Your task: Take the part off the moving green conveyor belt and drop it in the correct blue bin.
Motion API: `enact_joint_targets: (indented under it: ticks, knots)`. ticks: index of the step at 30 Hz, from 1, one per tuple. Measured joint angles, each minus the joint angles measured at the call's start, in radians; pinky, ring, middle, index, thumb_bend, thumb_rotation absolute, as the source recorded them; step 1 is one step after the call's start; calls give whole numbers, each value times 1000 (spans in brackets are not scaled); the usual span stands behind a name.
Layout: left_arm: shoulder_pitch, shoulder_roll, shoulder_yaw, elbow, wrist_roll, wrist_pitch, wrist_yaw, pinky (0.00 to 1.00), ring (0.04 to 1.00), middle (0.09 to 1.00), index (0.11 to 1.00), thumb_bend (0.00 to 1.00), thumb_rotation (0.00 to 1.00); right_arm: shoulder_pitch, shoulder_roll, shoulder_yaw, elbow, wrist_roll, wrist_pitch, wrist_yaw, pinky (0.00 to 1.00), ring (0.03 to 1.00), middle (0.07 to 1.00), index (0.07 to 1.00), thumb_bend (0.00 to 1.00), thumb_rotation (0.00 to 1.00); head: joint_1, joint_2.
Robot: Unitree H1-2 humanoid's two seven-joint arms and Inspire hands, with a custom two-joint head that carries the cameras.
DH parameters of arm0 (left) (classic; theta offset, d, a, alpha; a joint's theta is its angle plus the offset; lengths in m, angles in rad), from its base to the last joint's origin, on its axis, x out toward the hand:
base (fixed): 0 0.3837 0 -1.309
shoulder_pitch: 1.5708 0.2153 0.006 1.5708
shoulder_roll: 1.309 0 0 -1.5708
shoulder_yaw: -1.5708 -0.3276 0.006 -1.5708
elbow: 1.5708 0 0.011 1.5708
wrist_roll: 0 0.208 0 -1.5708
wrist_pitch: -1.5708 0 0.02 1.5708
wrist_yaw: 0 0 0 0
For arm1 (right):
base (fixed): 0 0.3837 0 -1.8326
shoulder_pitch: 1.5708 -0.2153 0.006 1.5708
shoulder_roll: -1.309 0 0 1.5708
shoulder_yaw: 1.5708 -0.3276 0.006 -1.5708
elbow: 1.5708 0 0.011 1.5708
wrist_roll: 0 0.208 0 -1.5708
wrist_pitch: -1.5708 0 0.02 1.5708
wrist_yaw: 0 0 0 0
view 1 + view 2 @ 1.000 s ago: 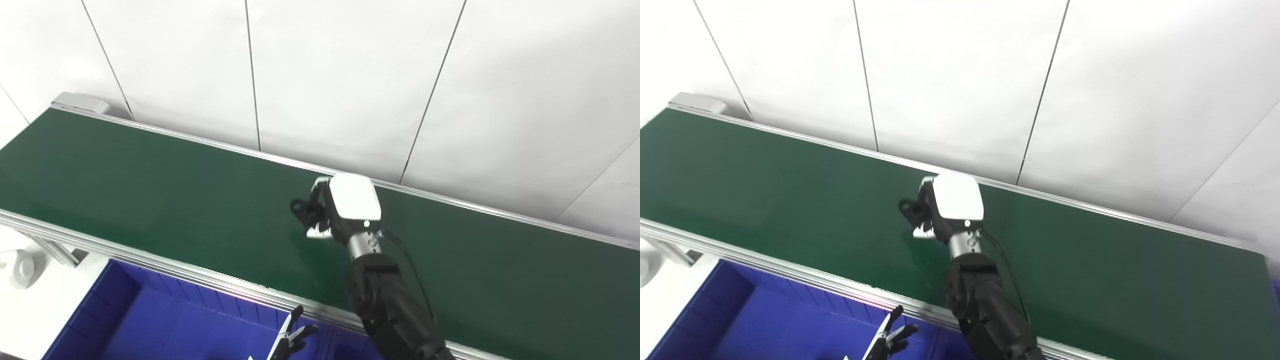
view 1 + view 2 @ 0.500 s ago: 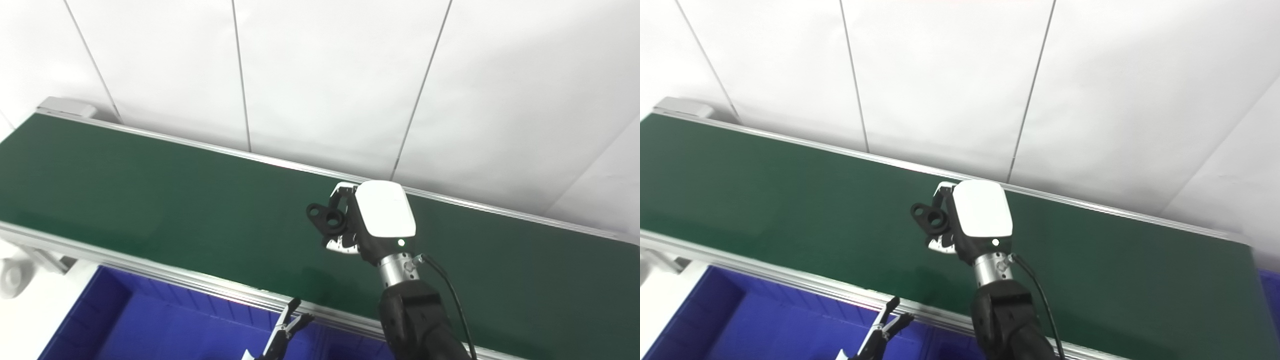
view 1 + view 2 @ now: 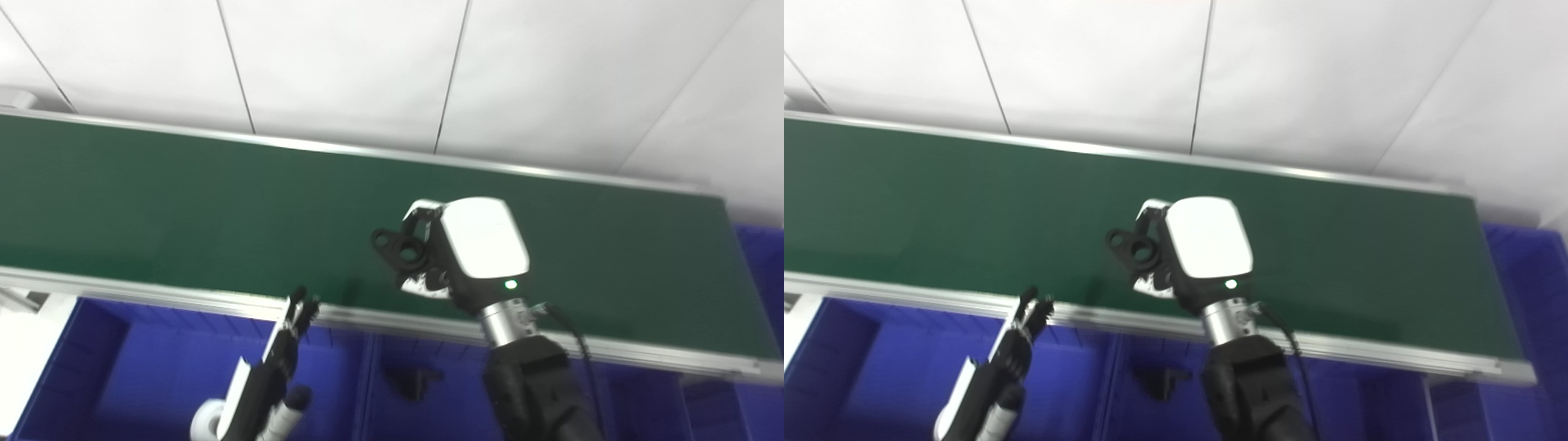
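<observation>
Left eye view: the right hand [image 3: 456,254] clamps a black part [image 3: 401,251] with round holes, raised above the green conveyor belt [image 3: 184,202] near its front rail, apparently so it can carry toward the blue bins [image 3: 153,367] below. A similar black piece [image 3: 413,381] already lies in one compartment. The left hand [image 3: 269,373] waits over the bins, fingers extended and apart, holding nothing.

Green conveyor belt [image 3: 184,196] runs bare; blue bins [image 3: 153,367] below.
</observation>
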Motion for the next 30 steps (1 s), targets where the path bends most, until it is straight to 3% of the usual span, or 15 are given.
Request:
enact_joint_targets:
  ticks: [8, 14, 20, 27, 30]
  knots:
    - [11, 12, 54, -47, -32, 56, -34, 1000, 992, 966, 1000, 660, 992, 214, 23, -23, -176, -96, -70, 76, 105, 179, 319, 488, 508, 127, -61, 41]
    - [15, 12, 78, -52, -64, 82, -53, 1000, 987, 956, 1000, 684, 944, 400, 39, -73, -269, -103, -116, 65, 101, 170, 288, 487, 511, 118, -62, 48]
    - [13, 9, 97, -53, -67, 99, -67, 1000, 978, 946, 1000, 678, 930, 540, 48, -112, -215, -67, -125, 17, 103, 173, 279, 487, 511, 120, -51, 48]
    - [14, 1, 103, -53, -67, 105, -79, 1000, 976, 940, 1000, 702, 911, 552, 55, -112, -113, -46, -153, -30, 105, 174, 285, 489, 509, 121, -46, 49]
    - [14, -1, 105, -58, -67, 106, -79, 1000, 974, 936, 1000, 707, 906, 537, 53, -124, -9, -48, -153, -45, 126, 193, 309, 489, 510, 126, -46, 46]
